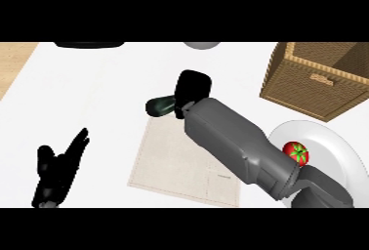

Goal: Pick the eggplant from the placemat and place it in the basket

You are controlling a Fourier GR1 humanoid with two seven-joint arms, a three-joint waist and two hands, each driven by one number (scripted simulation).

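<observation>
Right now the right hand point(193, 88) is reaching across the white counter point(93, 93) to the far edge of the beige placemat point(176, 161), its grey forearm lying diagonally over the mat. Its black fingers and thumb are curling around the dark eggplant point(160, 105), whose rounded end is sticking out to the left of the hand; the eggplant is sitting at the mat's top edge, and whether it is lifted off the surface cannot be told. The left hand point(59, 168) is resting at the lower left, well apart from the mat, with its fingers straight and spread. A wicker basket point(317, 80) is standing at the upper right, well apart from the eggplant. Just below the basket, a white plate point(324, 141) is carrying a red tomato point(296, 153) with a green stem, beside the right forearm. No brand, label or readable writing is showing on anything; only a faint mark near the placemat's lower right corner is visible, too small to read.
</observation>
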